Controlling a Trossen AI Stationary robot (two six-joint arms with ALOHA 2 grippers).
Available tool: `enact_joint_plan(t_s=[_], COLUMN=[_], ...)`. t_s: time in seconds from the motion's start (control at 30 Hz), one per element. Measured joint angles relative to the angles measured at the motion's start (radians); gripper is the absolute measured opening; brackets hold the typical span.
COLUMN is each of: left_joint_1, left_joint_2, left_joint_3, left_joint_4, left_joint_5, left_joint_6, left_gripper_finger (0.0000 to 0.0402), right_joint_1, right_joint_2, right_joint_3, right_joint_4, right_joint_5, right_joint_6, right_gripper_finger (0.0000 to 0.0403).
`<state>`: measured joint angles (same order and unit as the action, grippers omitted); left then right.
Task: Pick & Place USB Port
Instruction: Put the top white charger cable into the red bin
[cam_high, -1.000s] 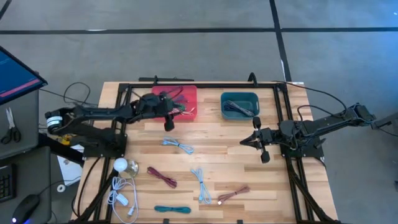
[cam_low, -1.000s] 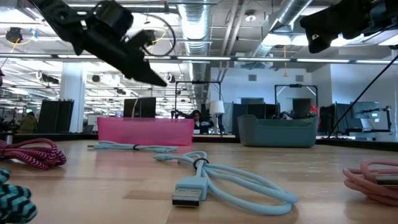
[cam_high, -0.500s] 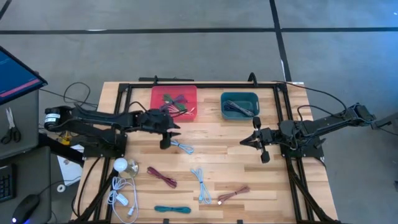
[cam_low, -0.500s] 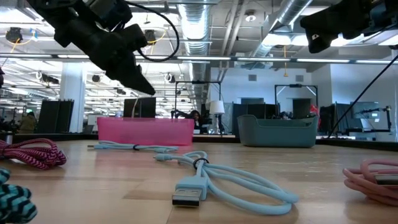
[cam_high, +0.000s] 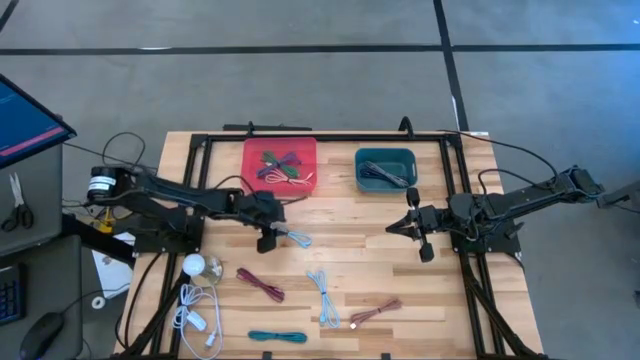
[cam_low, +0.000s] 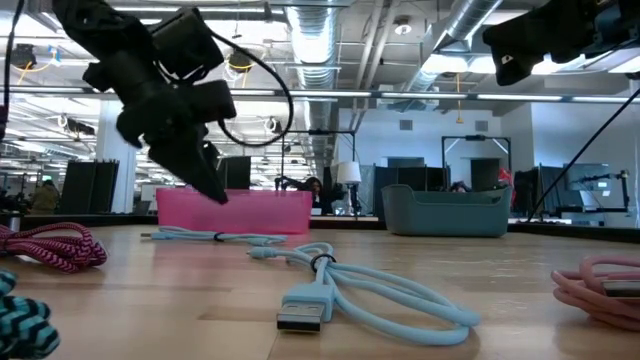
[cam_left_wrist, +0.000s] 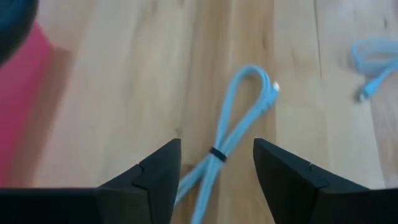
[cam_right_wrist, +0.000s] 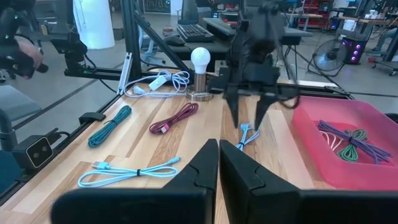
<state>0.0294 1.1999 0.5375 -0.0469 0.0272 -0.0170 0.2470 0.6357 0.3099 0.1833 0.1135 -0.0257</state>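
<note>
The left gripper (cam_left_wrist: 214, 171) has its jaws wide open, with the light blue USB cable (cam_left_wrist: 239, 118) between them. Go straight down, then squeeze at its black tie. The right gripper (cam_high: 418, 232) waits with jaws closed.

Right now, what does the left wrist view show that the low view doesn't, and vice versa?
Only the left wrist view: how the light blue cable lies between the left gripper's open fingers, above it.

Only the low view: the teal bin, the maroon cable, a second blue cable up front, the right gripper hanging high.

Both: the pink bin, the wooden table, that cable, the left gripper.
</note>
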Motion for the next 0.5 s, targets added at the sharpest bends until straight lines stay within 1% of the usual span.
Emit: enact_joint_plan(t_s=[0.2,0.5], left_joint_1=[-0.04,-0.043], left_joint_2=[0.082,0.167], left_joint_3=[0.0,0.003], left_joint_4=[0.002,0.018], left_joint_5=[-0.01,-0.099], left_joint_6=[0.007,0.012], left_gripper_finger=[0.0189,0.0175], right_joint_1=[0.0,0.0], right_joint_2=[0.0,0.0], right_joint_3=[0.0,0.0], right_joint_4=[0.0,0.0], right_joint_5=[0.0,0.0], right_joint_6=[0.0,0.0], right_gripper_finger=[0.0008,0.0008])
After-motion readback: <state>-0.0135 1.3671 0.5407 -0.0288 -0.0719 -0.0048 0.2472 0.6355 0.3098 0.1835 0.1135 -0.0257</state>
